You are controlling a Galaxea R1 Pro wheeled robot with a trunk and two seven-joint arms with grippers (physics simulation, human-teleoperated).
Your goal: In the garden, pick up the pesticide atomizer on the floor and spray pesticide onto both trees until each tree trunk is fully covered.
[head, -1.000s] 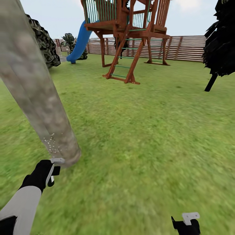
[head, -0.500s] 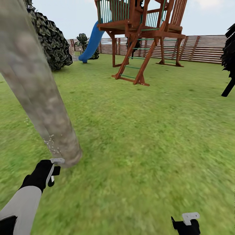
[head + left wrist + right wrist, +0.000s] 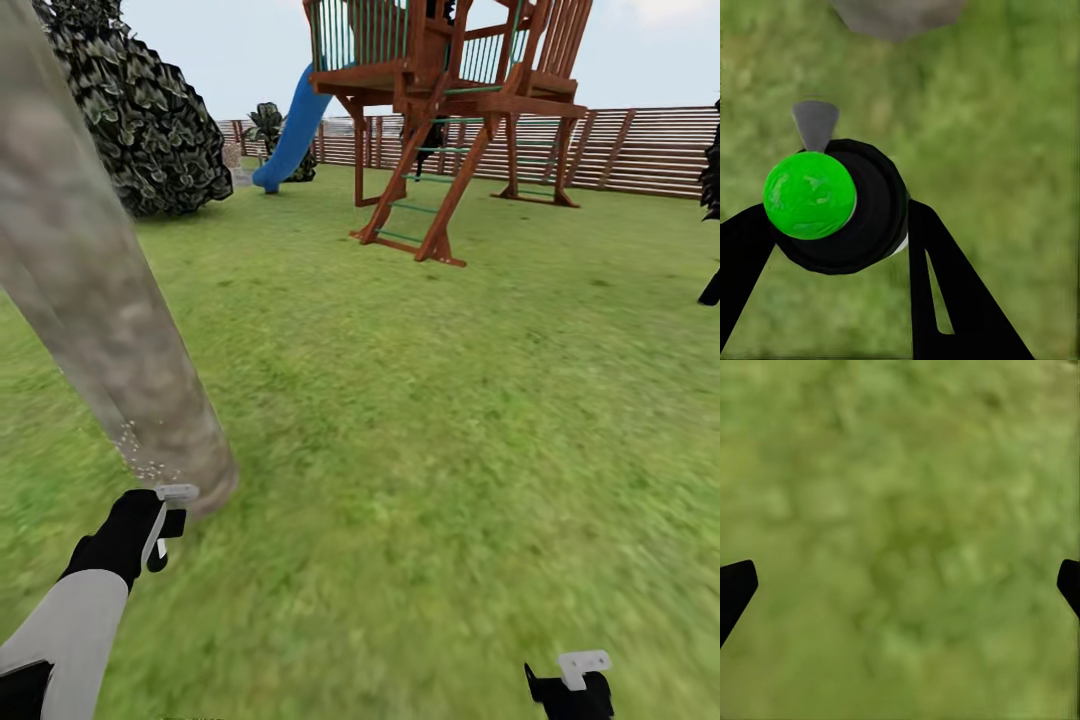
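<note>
Left gripper (image 3: 840, 225): clamping the atomizer (image 3: 844, 206).
Spray (image 3: 140, 455): speckling the trunk (image 3: 110, 330) base.
Right gripper (image 3: 900, 585): hanging spread, empty.
Left: trunk base, same tree.

Bright flat daylight, light source unclear; lawn (image 3: 450, 430) blurred, wrist views soft, tree trunk (image 3: 90, 290) stretched at edge
</note>
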